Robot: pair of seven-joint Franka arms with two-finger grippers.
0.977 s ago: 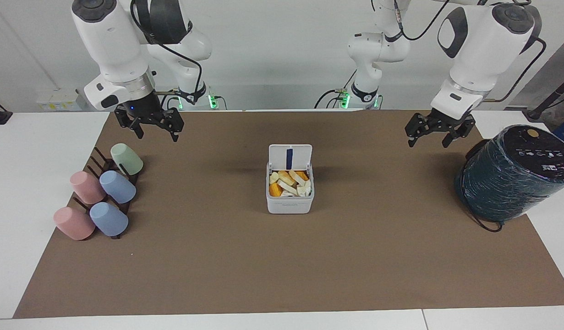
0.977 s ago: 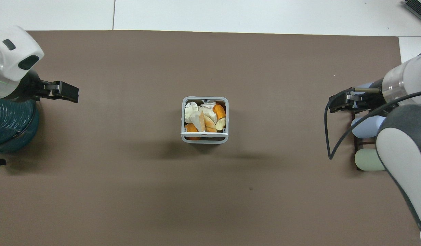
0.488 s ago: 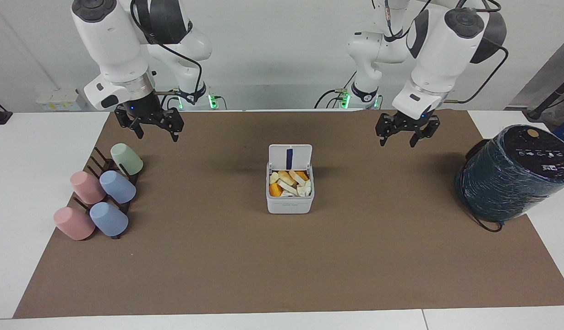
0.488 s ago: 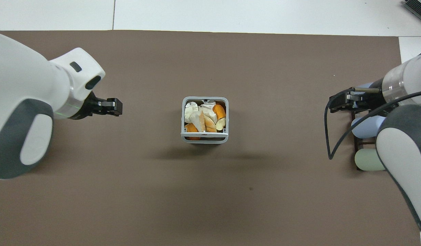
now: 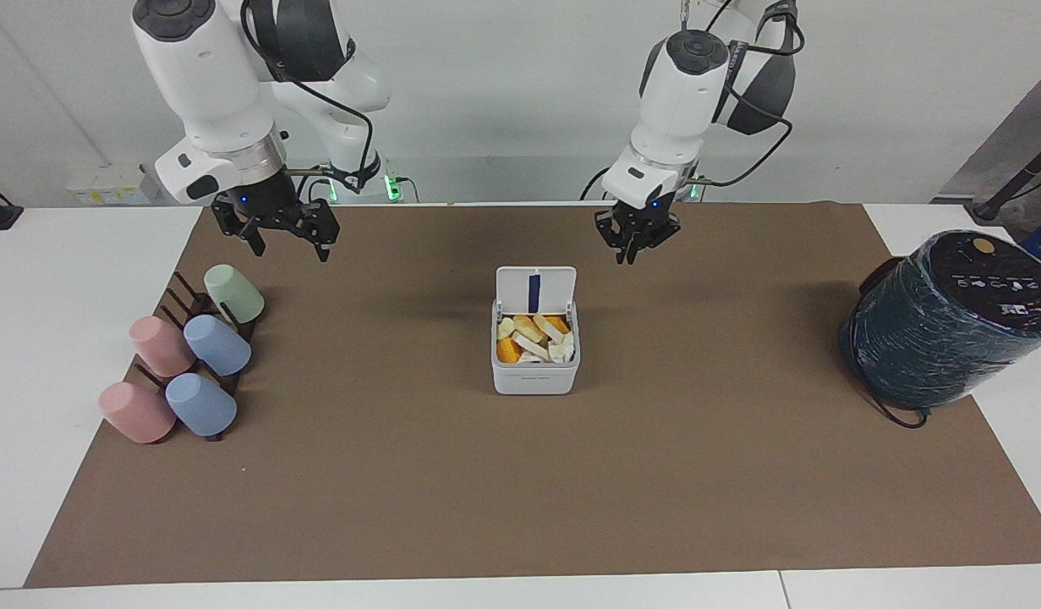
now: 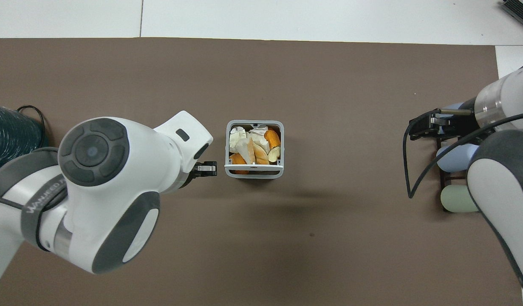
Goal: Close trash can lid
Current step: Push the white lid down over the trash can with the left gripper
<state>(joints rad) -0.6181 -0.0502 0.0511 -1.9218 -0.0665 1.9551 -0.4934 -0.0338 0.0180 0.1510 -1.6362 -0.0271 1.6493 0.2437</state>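
Observation:
The small white trash can [image 5: 535, 376] stands in the middle of the brown mat, full of orange and white scraps. Its lid [image 5: 535, 290] stands upright and open on the edge nearer the robots, with the dark blue strip showing. In the overhead view the can [image 6: 228, 144] shows its open top and the lid [image 6: 253, 166] shows edge-on. My left gripper [image 5: 636, 254] hangs over the mat beside the lid, toward the left arm's end, apart from it; it also shows in the overhead view [image 6: 210, 169]. My right gripper [image 5: 288, 249] is open and empty over the cup rack.
A dark rack with several pastel cups [image 5: 186, 359] lies at the right arm's end of the mat [image 5: 520, 491]. A large dark wrapped cylinder [image 5: 943, 326] with a cable stands at the left arm's end.
My left arm has swung from beside the dark cylinder toward the middle and now hangs close beside the open lid. The right arm, the can and the lid have not moved.

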